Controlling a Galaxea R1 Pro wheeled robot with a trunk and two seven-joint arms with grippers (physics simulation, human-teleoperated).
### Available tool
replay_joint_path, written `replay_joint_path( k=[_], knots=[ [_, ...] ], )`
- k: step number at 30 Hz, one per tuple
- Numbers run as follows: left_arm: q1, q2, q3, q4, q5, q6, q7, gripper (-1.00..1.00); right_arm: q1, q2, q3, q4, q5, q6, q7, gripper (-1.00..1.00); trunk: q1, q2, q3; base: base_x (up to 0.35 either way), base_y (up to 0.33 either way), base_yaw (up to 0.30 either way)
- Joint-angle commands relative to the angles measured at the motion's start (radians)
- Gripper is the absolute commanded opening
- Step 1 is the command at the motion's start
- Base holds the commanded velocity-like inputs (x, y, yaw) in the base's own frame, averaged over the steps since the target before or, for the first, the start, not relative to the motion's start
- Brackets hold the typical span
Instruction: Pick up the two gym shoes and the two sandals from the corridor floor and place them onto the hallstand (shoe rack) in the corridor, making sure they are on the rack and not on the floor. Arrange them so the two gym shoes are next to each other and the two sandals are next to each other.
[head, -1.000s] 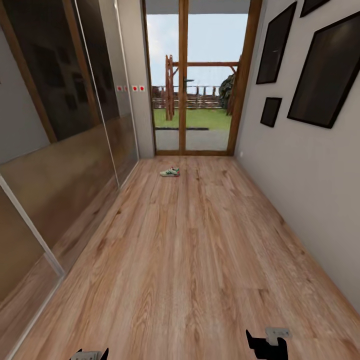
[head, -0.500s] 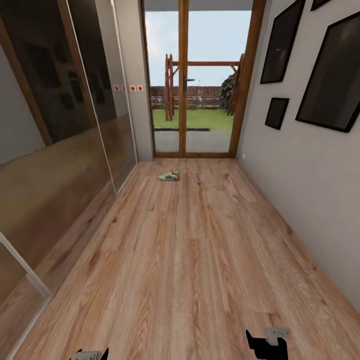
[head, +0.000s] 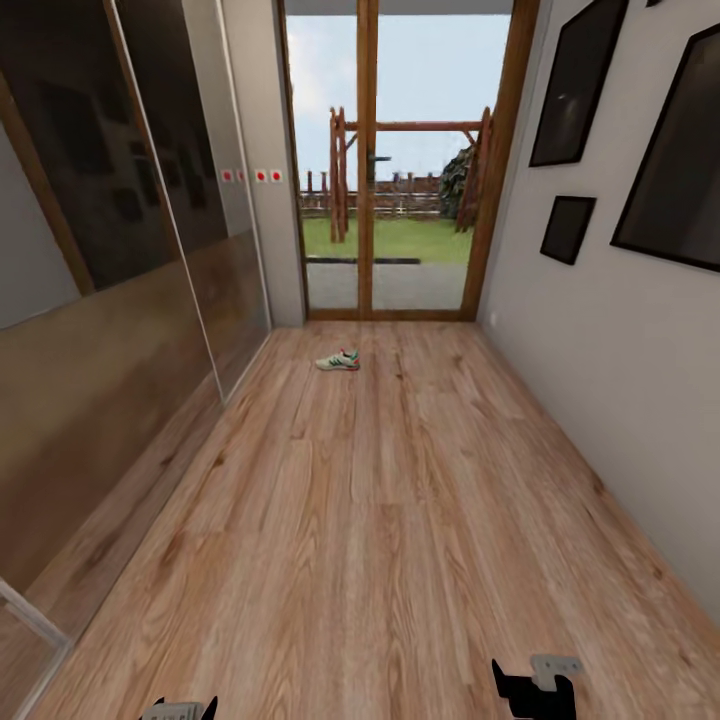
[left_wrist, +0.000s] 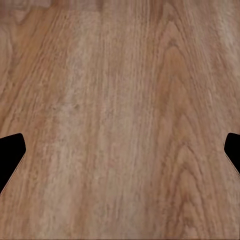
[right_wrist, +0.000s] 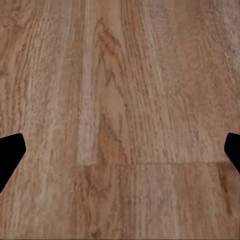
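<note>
One gym shoe (head: 338, 361), white with green stripes and a red heel, lies on the corridor floor (head: 380, 520) far ahead, close to the glass door. The other gym shoe, the sandals and the hallstand are out of view. My left gripper (head: 180, 710) and right gripper (head: 533, 690) peek in at the lower edge of the head view, well short of the shoe. In the left wrist view the left gripper (left_wrist: 120, 150) is open, its dark fingertips (left_wrist: 10, 150) spread wide over bare planks. The right gripper (right_wrist: 120, 150) is open over bare planks too.
A mirrored sliding wardrobe (head: 110, 330) runs along the left side. The right wall (head: 620, 400) carries dark picture frames (head: 567, 228). A wood-framed glass door (head: 390, 200) closes the corridor's far end, with a garden behind it.
The whole view has shifted: the camera has moved forward down the corridor, so the shoe and door look a little nearer. Both grippers keep their places in the picture.
</note>
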Motion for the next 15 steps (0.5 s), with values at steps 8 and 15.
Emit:
replay_joint_path(
  k=[8,15],
  knots=[
    [-0.001,0.000,0.004,0.001,0.008,0.000,-0.010,1.00,-0.001,0.000,0.000,0.001,-0.009,-0.003,0.008,1.00,0.000,0.000,-0.001,0.338,0.000,0.000],
    [-0.001,0.000,0.004,0.001,0.008,0.000,-0.010,1.00,-0.001,0.000,0.000,0.001,-0.009,-0.003,0.008,1.00,0.000,0.000,-0.001,0.338,-0.001,0.000]
  ],
)
